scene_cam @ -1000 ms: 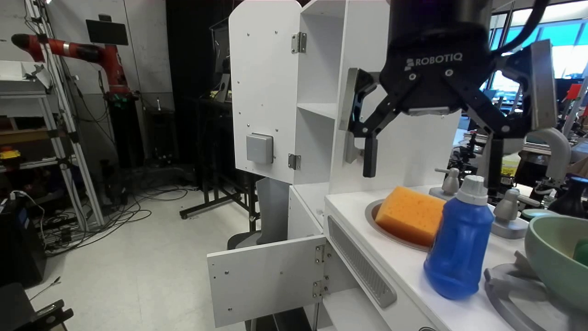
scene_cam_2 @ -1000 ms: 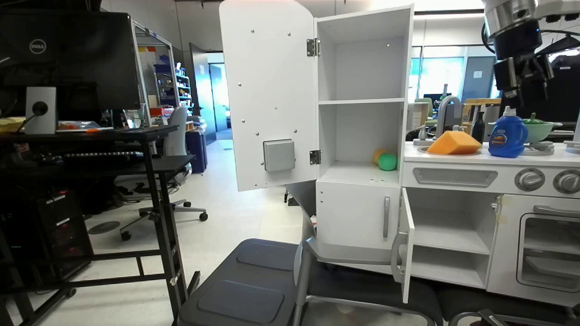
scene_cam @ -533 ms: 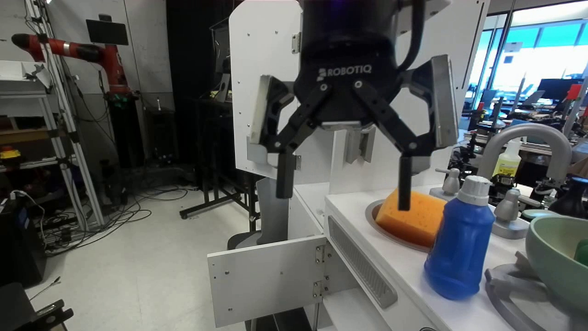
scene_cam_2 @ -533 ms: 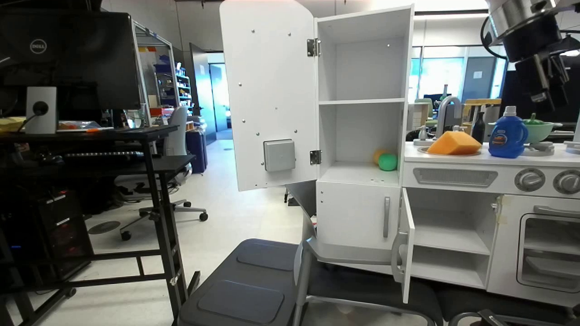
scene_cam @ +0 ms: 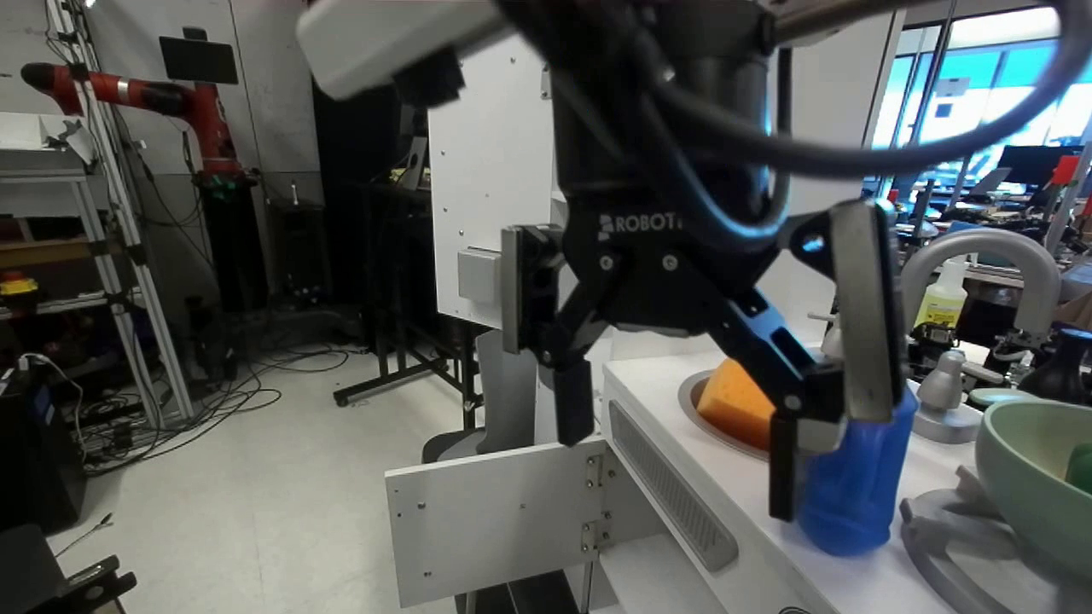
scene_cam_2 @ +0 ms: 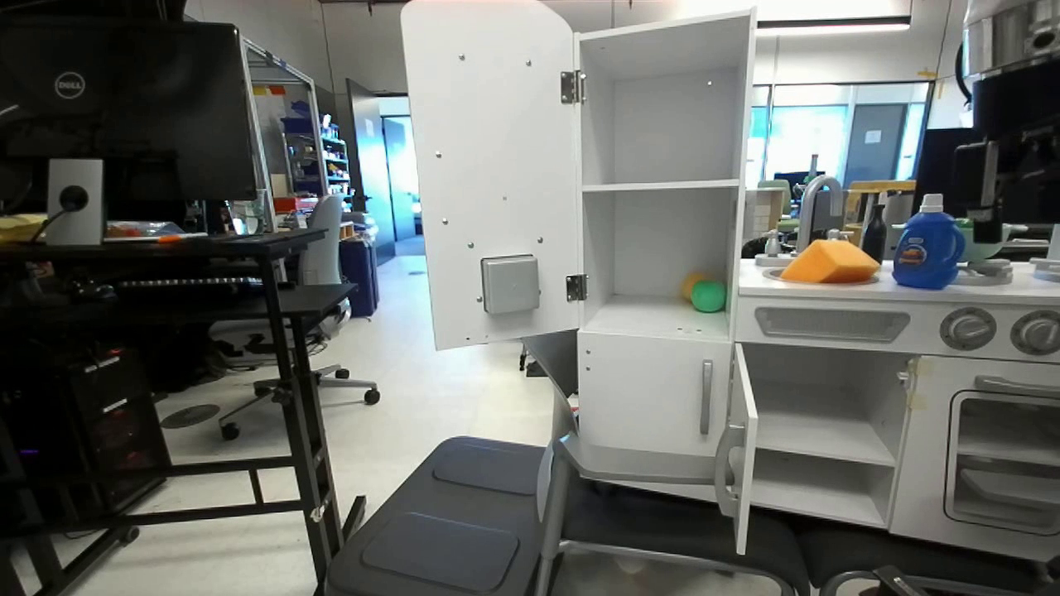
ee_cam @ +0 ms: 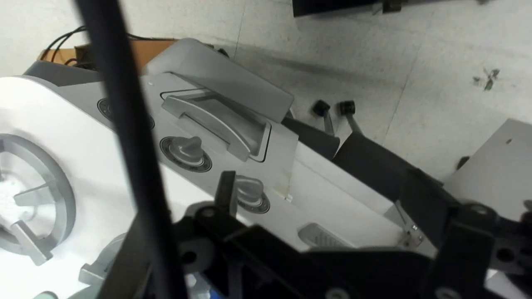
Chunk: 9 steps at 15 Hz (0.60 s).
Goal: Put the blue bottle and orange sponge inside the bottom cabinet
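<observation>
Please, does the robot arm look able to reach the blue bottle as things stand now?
Probably yes: the open fingers hold nothing, and nothing seems to block the blue bottle, upright on the white countertop with a gap to the orange sponge.

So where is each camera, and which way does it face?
Exterior view: higher than the countertop, looking along its front edge; open claw up close.
Exterior view: out front, facing the tall cabinet and bottom cabinet; arm and claw at picture right.
Wrist view: on the wrist, facing down at knobs and floor; claw along the bottom.
Shared by both exterior views: blue bottle, orange sponge.
</observation>
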{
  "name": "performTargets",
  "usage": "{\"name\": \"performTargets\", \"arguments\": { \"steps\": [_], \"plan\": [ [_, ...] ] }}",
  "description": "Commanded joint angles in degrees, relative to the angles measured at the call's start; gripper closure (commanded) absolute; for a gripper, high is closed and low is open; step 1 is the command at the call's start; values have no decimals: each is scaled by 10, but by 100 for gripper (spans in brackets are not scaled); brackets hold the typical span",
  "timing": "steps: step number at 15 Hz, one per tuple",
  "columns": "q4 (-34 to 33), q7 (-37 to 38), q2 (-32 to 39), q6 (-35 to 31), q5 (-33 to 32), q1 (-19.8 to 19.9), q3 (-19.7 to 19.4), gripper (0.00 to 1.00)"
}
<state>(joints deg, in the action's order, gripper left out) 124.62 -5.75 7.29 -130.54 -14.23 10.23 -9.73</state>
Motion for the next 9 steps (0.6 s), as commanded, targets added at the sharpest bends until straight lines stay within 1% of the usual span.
{"name": "performTargets", "arguments": {
  "steps": [1, 2, 4, 6, 7, 9],
  "plan": [
    [3, 69, 11, -92, 12, 1, -9, 0],
    [4, 82, 28, -135, 14, 4, -13, 0],
    [-6, 144, 38, -179, -5, -9, -17, 0],
    [-9, 164, 70, -230, -16, -12, -22, 0],
    [-14, 184, 71, -232, -29, -22, -26, 0],
    [-22, 204, 97, -248, -64, -34, -43, 0]
  ]
}}
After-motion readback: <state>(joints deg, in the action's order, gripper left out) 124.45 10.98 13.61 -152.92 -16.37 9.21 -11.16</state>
